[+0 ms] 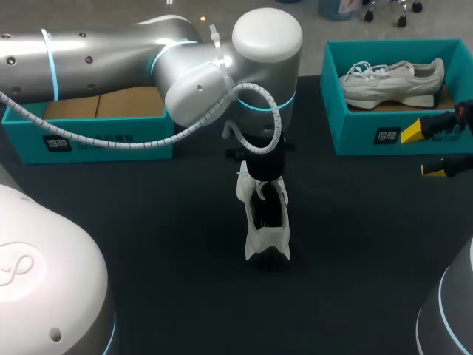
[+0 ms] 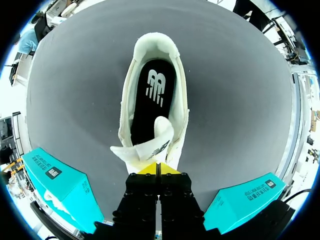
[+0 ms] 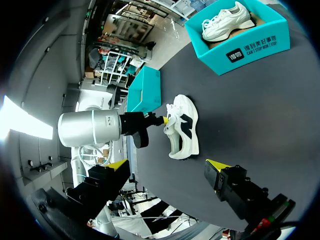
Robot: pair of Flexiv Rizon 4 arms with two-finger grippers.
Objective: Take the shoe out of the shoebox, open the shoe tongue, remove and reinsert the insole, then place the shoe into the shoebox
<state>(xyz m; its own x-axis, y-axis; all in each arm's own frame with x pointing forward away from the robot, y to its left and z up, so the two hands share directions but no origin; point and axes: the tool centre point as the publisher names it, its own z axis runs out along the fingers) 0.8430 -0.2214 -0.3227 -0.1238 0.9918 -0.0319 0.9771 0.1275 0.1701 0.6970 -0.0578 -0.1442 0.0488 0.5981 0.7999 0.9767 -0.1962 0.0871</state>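
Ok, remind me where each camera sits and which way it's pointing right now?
Head: fixed above and behind, looking down on the table; left arm over the shoe mid-table, right gripper at the right edge.
Left wrist: on the left arm, looking down along the left gripper, shut on the tongue.
Right wrist: on the right arm, looking across past its open gripper at the shoe.
Shared: all show that shoe; head and right wrist also show the boxed shoe.
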